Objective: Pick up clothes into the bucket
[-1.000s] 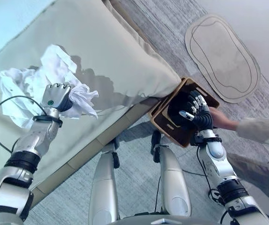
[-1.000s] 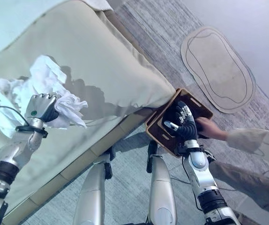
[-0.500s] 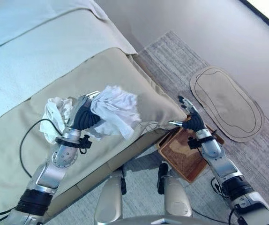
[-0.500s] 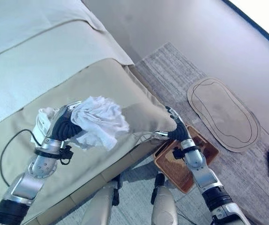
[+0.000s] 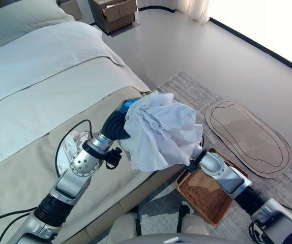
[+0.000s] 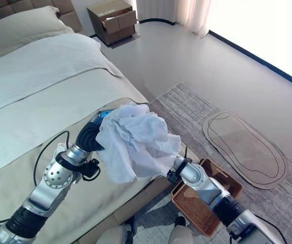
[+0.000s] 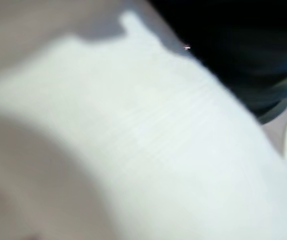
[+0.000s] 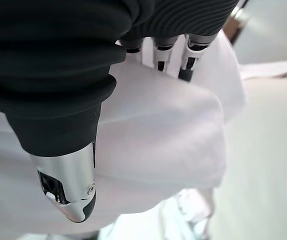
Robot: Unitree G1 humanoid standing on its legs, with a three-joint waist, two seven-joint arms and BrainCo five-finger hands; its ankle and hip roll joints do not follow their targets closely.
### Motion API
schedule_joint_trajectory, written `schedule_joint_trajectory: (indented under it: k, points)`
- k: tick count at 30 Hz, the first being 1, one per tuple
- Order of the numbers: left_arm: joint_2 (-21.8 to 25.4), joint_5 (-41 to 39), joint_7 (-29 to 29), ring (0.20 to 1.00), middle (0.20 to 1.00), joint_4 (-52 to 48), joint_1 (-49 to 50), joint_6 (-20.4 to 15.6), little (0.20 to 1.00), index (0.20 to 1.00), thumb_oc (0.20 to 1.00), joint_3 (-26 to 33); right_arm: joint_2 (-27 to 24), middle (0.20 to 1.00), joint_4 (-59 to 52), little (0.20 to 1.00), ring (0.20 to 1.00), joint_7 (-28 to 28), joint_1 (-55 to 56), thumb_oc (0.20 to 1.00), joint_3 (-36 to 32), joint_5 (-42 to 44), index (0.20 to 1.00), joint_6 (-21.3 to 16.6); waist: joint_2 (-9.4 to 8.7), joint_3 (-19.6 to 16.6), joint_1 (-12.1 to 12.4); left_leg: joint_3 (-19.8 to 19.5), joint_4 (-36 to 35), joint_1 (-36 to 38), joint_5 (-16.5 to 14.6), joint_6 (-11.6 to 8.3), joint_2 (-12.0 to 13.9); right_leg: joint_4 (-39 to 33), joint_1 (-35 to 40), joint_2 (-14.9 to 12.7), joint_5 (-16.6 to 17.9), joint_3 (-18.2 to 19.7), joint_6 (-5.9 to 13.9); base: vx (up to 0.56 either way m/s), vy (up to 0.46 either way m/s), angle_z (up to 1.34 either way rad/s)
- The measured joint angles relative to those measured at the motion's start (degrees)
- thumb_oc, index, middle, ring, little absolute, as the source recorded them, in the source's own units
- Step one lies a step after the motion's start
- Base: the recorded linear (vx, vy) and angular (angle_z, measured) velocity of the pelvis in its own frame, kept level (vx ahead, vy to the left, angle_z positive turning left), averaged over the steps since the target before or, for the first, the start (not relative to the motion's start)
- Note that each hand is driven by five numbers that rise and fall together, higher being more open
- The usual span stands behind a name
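Fingers (image 8: 158,52) of my left hand hug the white clothes (image 5: 158,129), so I should carry them slowly over the basket (image 5: 207,193) and drop them in.

The left hand (image 5: 116,123) lifts bunched white clothes (image 5: 158,131) above the brown bucket (image 5: 207,190).

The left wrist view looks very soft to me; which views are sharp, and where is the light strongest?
Left wrist view: blurred white cloth up close. Eye views: sharp, brightest on the floor at upper right. Right wrist view: the right hand sharp, background soft.
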Motion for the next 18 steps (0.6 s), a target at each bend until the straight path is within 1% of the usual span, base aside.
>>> schedule_joint_trajectory:
  k: [2, 5, 6, 7, 8, 10, 14, 16, 18]
  points:
    - [-0.39, 0.0, -0.04, 0.2, 0.2, -0.02, -0.01, 0.01, 0.2, 0.2, 0.2, -0.04, 1.03, 1.0, -0.05, 1.0, 1.0, 0.43, 0.08, 1.0, 0.18, 0.85, 1.0, 0.06, 0.01, -0.11, -0.02, 0.0, -0.27, 0.6, 0.0, 0.0, -0.01, -0.53, 0.65, 0.08, 0.09, -0.06, 0.03, 0.04, -0.002, 0.02]
    - [-1.68, 0.0, -0.1, 0.2, 0.2, -0.02, 0.13, 0.2, 0.2, 0.2, 0.2, -0.76, 2.36, 1.0, -0.07, 1.0, 1.0, 0.29, 0.46, 1.0, 0.21, 0.98, 1.0, 0.08, -0.04, -1.28, -0.01, 0.02, -0.44, 0.73, 0.0, 0.0, -0.08, -0.81, 0.83, 0.07, 0.15, -0.1, 0.07, 0.0, 0.0, 0.0]
    - [-1.66, 0.0, -0.13, 0.2, 0.2, -0.02, 0.14, 0.21, 0.2, 0.2, 0.2, -1.43, 2.65, 0.73, -0.07, 0.73, 0.73, 0.27, 0.46, 0.73, 0.21, 0.98, 0.73, 0.09, -0.01, -1.72, 0.0, 0.06, -0.51, 0.89, 0.0, 0.0, -0.11, -0.89, 0.98, 0.07, 0.15, -0.1, 0.08, 0.0, 0.0, 0.0]
    - [-1.72, 0.01, -0.17, 0.2, 0.2, -0.02, 0.17, 0.21, 0.2, 0.2, 0.2, -1.6, 2.79, 0.385, -0.08, 0.385, 0.385, 0.25, 0.46, 0.385, 0.22, 1.02, 0.385, 0.1, 0.02, -1.85, 0.0, 0.07, -0.54, 1.03, 0.0, 0.0, -0.11, -0.92, 1.1, 0.05, 0.15, -0.1, 0.08, 0.0, 0.0, 0.0]
    - [-1.91, 0.01, -0.2, 0.2, 0.2, -0.02, 0.37, 0.22, 0.2, 0.2, 0.2, -1.59, 2.96, 0.2, -0.25, 0.2, 0.2, 0.27, 0.62, 0.2, 0.21, 1.52, 0.2, 0.24, 0.02, -1.86, -0.01, 0.11, -0.71, 1.44, 0.0, 0.0, -0.11, -1.09, 1.48, 0.07, 0.16, -0.1, 0.1, 0.0, 0.0, 0.0]
    - [-2.21, 0.02, -0.22, 0.2, 0.2, -0.04, 2.03, 0.24, 0.2, 0.2, 0.2, -1.51, 3.59, 0.2, -1.64, 0.2, 0.2, 0.4, 4.06, 0.2, -0.16, 4.76, 0.2, 0.28, 0.07, -3.49, 0.02, 0.17, -1.35, 1.93, 0.0, 0.0, -0.11, -1.73, 1.98, 0.12, 0.24, -0.1, 0.22, 0.0, 0.0, 0.0]
    - [-2.15, 0.54, -0.24, 0.2, 0.2, -0.05, 4.13, 0.28, 0.2, 0.2, 0.2, -0.99, 3.41, 0.2, -1.98, 0.2, 0.2, 1.46, 9.45, 0.2, -1.39, 9.04, 0.2, 0.4, 0.18, -3.98, -0.11, 0.25, -1.71, 2.52, -0.01, -0.01, -0.15, -2.25, 2.44, 0.1, 0.23, -0.11, 0.23, 0.0, 0.0, 0.0]
    - [-2.21, 0.58, -0.34, 0.2, 0.2, -0.11, 5.69, 0.28, 0.2, 0.2, 0.2, -0.4, 3.76, 0.2, -1.97, 0.2, 0.2, 2.13, 12.76, 0.2, -4.45, 10.88, 0.2, 0.35, 0.28, -4.26, -0.2, 0.26, -2.12, 2.61, -0.01, -0.01, -0.14, -2.4, 2.42, 0.12, 0.24, -0.13, 0.23, 0.0, 0.0, 0.0]
    - [-2.18, 0.56, -0.33, 0.2, 0.2, -0.09, 8.48, 0.63, 0.2, 0.2, 0.2, 1.62, 3.44, 0.2, -1.91, 0.2, 0.2, 2.24, 16.74, 0.2, -6.84, 13.48, 0.2, 0.51, 0.27, -4.27, -0.31, 0.34, -2.22, 2.73, -0.01, -0.01, -0.15, -2.59, 2.54, 0.12, 0.24, -0.12, 0.25, 0.0, 0.0, 0.0]
